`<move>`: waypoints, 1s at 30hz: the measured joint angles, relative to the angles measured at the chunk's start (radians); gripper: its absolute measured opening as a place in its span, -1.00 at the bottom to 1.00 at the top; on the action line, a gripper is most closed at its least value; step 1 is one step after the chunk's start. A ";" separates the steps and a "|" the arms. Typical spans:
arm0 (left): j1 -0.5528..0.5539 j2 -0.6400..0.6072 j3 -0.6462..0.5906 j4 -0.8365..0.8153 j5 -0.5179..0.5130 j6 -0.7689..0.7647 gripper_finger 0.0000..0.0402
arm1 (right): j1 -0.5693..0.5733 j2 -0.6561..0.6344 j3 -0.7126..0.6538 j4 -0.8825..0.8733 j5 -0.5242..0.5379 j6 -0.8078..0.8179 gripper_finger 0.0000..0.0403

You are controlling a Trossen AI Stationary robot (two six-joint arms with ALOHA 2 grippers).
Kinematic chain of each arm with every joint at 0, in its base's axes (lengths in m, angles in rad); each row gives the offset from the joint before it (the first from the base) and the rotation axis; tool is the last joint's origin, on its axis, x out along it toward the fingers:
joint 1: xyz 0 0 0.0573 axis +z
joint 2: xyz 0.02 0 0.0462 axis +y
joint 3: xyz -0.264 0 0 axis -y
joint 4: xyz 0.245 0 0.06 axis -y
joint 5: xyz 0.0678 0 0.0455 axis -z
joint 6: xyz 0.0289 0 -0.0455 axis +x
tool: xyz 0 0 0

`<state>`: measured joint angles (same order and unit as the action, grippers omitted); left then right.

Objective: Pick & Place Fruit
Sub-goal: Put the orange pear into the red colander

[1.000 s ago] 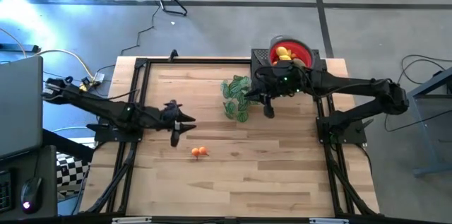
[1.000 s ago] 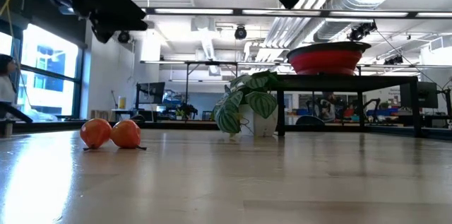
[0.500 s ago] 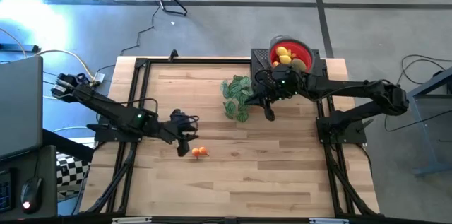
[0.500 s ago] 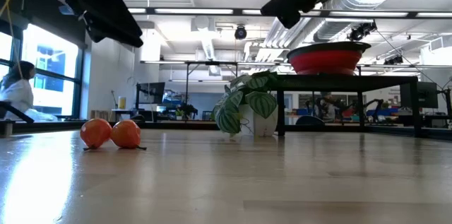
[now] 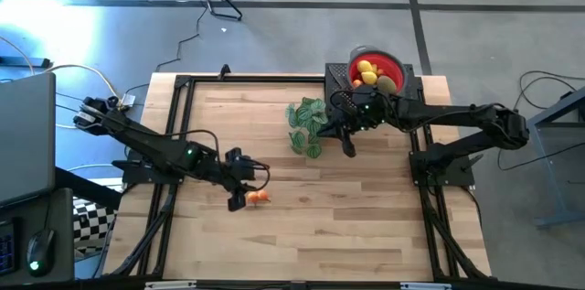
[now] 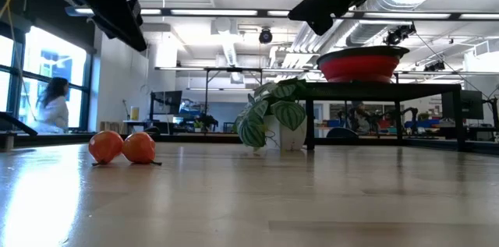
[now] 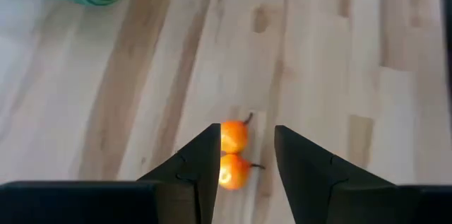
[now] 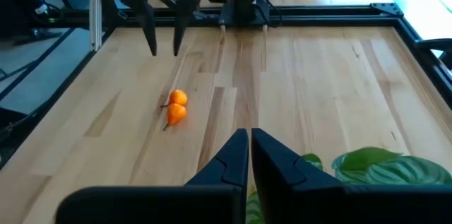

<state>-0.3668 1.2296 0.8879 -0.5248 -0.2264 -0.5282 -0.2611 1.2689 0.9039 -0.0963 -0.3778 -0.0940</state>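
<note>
Hovering part-open over two touching orange fruits [image 5: 260,197] at the surface's seven o'clock, the left tool [image 5: 239,185] risks nudging one away while the right tool [image 5: 347,146] waits clenched at one o'clock

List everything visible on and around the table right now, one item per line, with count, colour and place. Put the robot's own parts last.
Fruits on the table: two, orange, touching each other, left of the table's middle.
Fruits in the bowl: several, yellow and orange, exact count unclear.
Bowl: one, red, on a raised black stand at the table's far right edge.
Plant sprig: one, green, far centre of the table.
Table: one, light wood with a black frame.
Person: one, in a white top, in the room beyond the table.
Left gripper: one, dark, jaws open, above the orange fruits.
Right gripper: one, dark, jaws shut, empty, beside the sprig.
</note>
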 joint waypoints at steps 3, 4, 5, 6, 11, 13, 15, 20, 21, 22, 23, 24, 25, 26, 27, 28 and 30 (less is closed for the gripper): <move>0.000 0.000 0.000 -0.003 0.015 0.000 -0.35 | 0.000 0.000 0.000 0.003 0.000 0.000 -0.95; 0.000 0.000 0.000 -0.002 0.015 -0.001 -0.35 | 0.000 0.000 0.000 0.004 0.000 0.000 -0.95; 0.000 0.000 0.000 0.003 0.015 -0.001 -0.35 | 0.000 0.000 0.000 0.005 0.000 0.003 -0.95; 0.000 0.000 0.000 0.002 0.015 -0.001 -0.35 | 0.000 0.000 0.000 0.006 0.000 0.004 -0.95; 0.000 0.000 0.000 -0.004 -0.005 0.003 -0.34 | 0.000 0.000 0.000 0.008 0.000 0.019 -0.96; 0.000 0.000 0.000 -0.015 -0.011 0.001 -0.34 | 0.000 0.000 0.000 0.008 0.000 0.020 -0.96; 0.000 0.000 0.000 -0.047 -0.011 -0.012 -0.30 | 0.000 0.000 0.000 0.008 0.000 0.021 -0.96; 0.000 0.000 -0.001 -0.117 -0.011 -0.066 -0.02 | 0.000 0.000 0.000 0.013 0.000 0.023 -0.96; 0.000 0.000 -0.001 -0.120 -0.011 -0.072 0.06 | 0.000 0.000 0.000 0.014 0.000 0.023 -0.96; 0.000 0.000 -0.001 -0.119 -0.012 -0.073 0.13 | 0.000 0.000 0.000 0.015 0.000 0.023 -0.96; 0.000 0.000 -0.001 -0.115 -0.011 -0.075 0.20 | 0.000 0.000 0.000 0.017 0.000 0.023 -0.96; 0.000 0.000 -0.001 -0.111 -0.011 -0.074 0.27 | 0.000 0.000 0.000 0.020 0.000 0.023 -0.96; 0.000 0.000 -0.001 -0.107 -0.011 -0.072 0.32 | 0.000 0.000 0.000 0.020 0.000 0.023 -0.96; 0.000 0.000 -0.001 -0.104 -0.012 -0.071 0.37 | 0.000 0.000 0.000 0.019 0.000 0.023 -0.96; 0.000 0.000 -0.001 -0.101 -0.011 -0.072 0.41 | 0.000 0.000 0.000 0.019 0.001 0.023 -0.96; 0.000 0.000 -0.001 -0.100 -0.011 -0.072 0.44 | 0.000 0.000 0.000 0.020 0.000 0.023 -0.96; 0.000 0.000 -0.001 -0.100 -0.007 -0.072 0.47 | 0.000 0.000 0.000 0.020 0.000 0.023 -0.96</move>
<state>-0.3664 1.2293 0.8867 -0.6250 -0.2337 -0.6000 -0.2611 1.2690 0.9039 -0.0765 -0.3775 -0.0711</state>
